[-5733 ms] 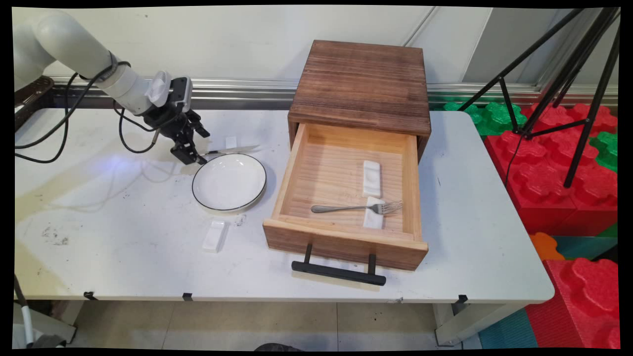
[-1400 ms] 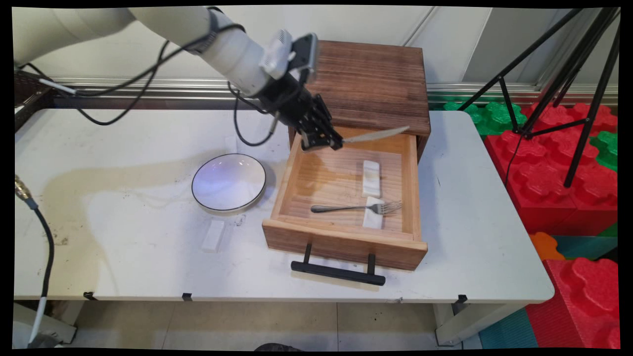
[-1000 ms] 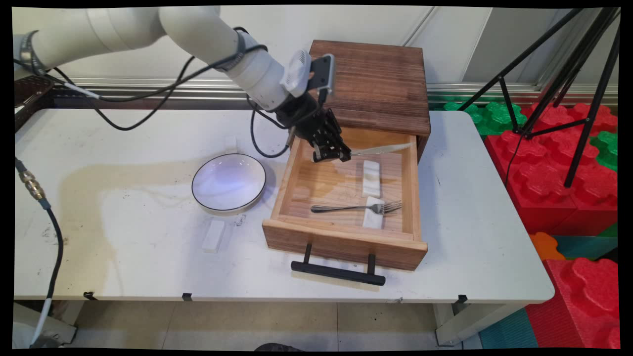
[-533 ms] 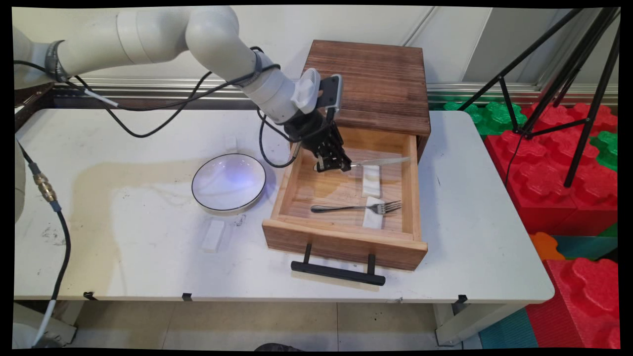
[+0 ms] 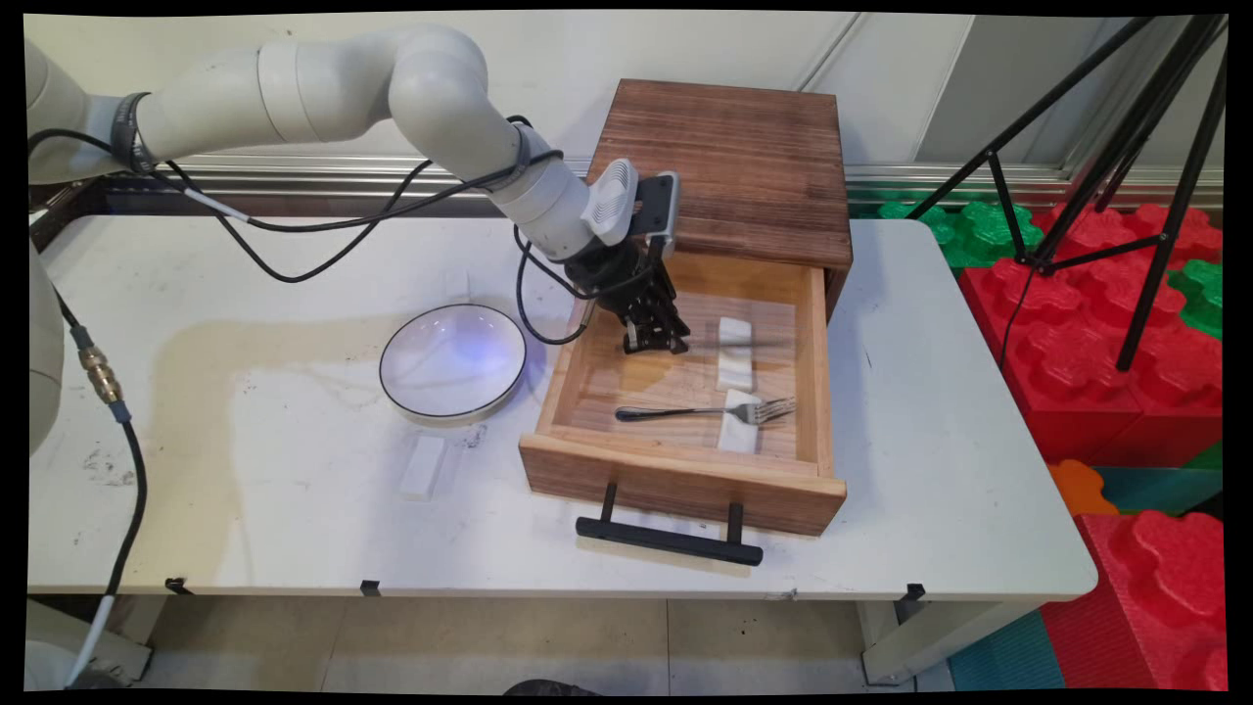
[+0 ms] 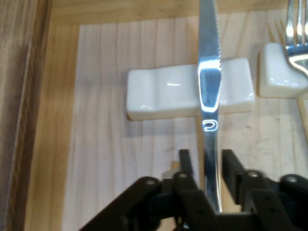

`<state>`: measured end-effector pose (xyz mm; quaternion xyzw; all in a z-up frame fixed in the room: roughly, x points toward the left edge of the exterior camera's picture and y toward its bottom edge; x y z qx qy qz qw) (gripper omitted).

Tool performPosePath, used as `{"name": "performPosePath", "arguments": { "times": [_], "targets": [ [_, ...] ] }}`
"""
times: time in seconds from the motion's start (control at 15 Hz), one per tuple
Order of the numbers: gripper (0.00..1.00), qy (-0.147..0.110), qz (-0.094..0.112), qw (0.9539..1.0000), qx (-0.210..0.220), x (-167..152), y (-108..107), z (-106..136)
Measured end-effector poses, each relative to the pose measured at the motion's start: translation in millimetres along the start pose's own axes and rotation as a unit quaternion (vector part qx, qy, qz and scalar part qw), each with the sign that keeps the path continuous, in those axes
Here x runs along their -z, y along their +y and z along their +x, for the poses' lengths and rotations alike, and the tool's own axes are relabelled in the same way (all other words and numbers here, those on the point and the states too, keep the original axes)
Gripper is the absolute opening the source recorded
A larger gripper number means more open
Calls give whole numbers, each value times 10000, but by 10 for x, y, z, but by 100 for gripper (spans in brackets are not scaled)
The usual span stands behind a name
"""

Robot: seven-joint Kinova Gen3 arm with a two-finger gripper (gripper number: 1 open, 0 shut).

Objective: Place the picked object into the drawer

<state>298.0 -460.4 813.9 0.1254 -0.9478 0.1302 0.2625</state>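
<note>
Knife (image 6: 209,91) lies in our gripper (image 6: 207,168), whose two fingers are opening around its handle; the blade crosses a white rest (image 6: 187,95) on the floor of the open drawer (image 5: 675,470). We judge the step in hand to be laying the knife on that rest, which calls for keeping the blade level and centred in the rest's dip as the fingers part. A fork (image 5: 705,411) lies nearby on a second rest (image 5: 739,423), and a plate (image 5: 453,361) sits outside on the table (image 5: 245,470). We cannot tell whether the blade touches the rest; its tip is cut off in the hand view and blurred in the main view.
</note>
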Motion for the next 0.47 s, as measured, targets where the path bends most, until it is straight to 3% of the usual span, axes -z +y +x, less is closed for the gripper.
{"name": "performPosePath", "arguments": {
  "times": [0.47],
  "targets": [
    [100, -3, 47, 10000, -3, -10, -4, 2]
  ]
}}
